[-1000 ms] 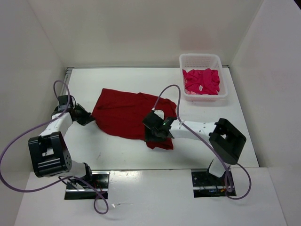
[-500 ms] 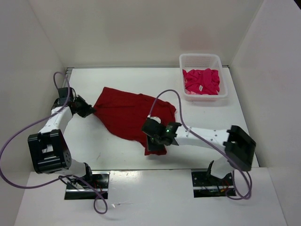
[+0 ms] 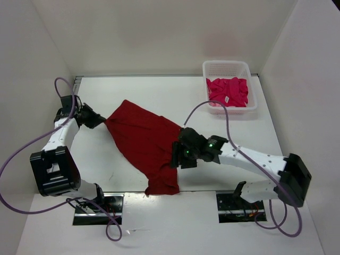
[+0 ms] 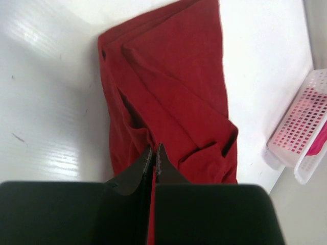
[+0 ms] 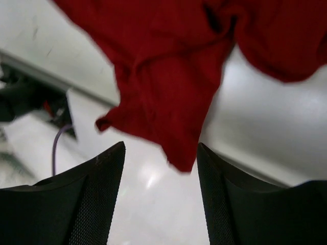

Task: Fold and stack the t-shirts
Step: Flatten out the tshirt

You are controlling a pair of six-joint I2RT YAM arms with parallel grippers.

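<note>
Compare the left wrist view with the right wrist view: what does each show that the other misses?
Only the left wrist view: the left gripper pinched shut on the dark red cloth t-shirt, and the white plastic lattice basket with bright pink cloth inside. Only the right wrist view: the right gripper with jaws open, and a thin purple cable. Both: the red t-shirt and the white table.

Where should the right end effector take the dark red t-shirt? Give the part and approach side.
Take the free near corner of the dark red t-shirt, coming from its right. The left end effector pinches the far-left end, so the cloth lies stretched toward the near edge, and the open right end effector sits beside that loose end.
</note>
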